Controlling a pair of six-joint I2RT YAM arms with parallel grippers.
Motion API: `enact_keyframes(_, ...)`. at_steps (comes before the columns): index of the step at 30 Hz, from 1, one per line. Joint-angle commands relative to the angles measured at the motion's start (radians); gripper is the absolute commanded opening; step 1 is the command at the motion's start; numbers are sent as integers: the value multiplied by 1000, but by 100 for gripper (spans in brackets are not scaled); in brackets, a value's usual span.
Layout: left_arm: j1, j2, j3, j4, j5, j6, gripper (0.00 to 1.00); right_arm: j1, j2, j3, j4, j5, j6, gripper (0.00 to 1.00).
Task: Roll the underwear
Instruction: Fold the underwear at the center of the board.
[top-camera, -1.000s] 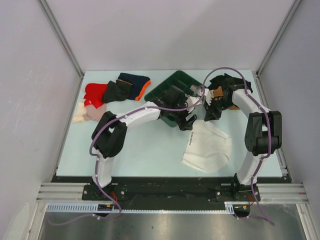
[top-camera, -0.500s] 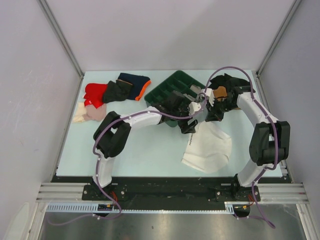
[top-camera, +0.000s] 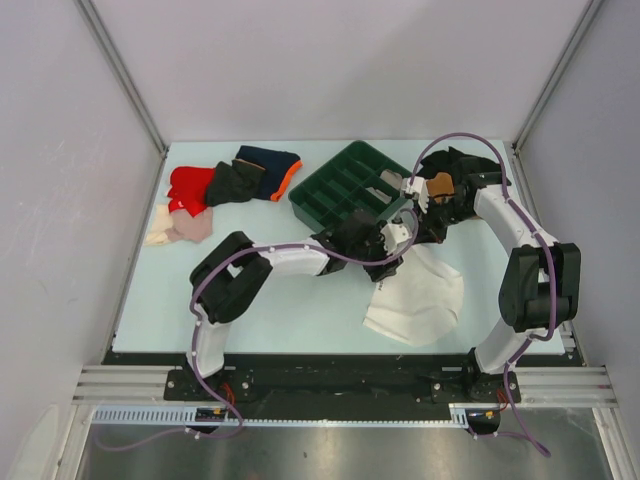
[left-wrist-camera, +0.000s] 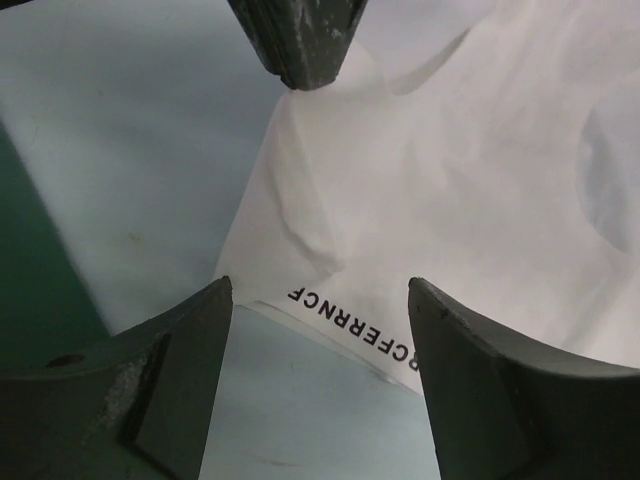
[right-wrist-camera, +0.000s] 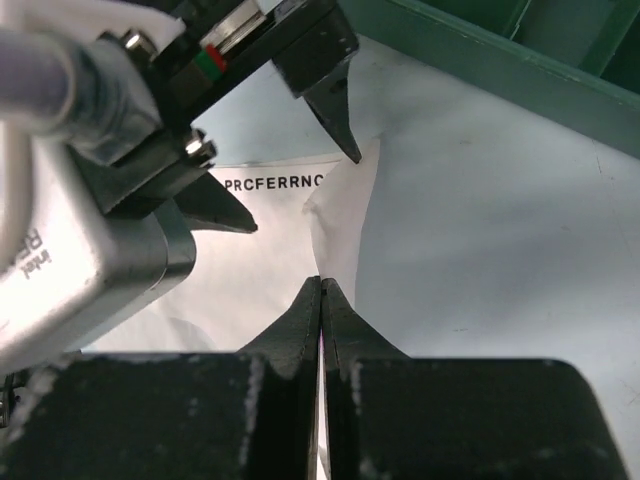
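The white underwear (top-camera: 418, 297) lies flat on the table (top-camera: 290, 310), just in front of the green tray (top-camera: 340, 185), its far corner hidden under both wrists. The left gripper (left-wrist-camera: 320, 300) hangs over the waistband edge with jaws apart, holding nothing; the printed lettering there is partly cut off by one finger (left-wrist-camera: 490, 370). The right gripper (right-wrist-camera: 321, 300) is closed with its tips pressed together, pinching the edge of the cloth. A pile of clothes (top-camera: 215, 190) sits far left, the pieces easy to tell apart.
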Motion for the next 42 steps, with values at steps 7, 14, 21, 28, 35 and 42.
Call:
enact_keyframes(7,-87,-79,-72,258,-399,-157,65,0,-33,0,-14,-44,15,0)
enact_keyframes(14,-100,-47,-46,230,-459,-210,56,2,-30,0,-14,-49,21,0)
enact_keyframes(21,-112,-104,-104,253,-476,-256,63,-1,-20,2,-5,-49,30,0)
enact_keyframes(28,-167,-58,-70,238,-623,-311,63,-3,-19,2,9,-49,49,0)
enact_keyframes(35,-190,-50,-75,252,-701,-331,62,-4,-11,2,8,-49,50,0)
enact_keyframes(42,-215,-13,-31,193,-813,-355,57,-3,-2,2,11,-56,58,0)
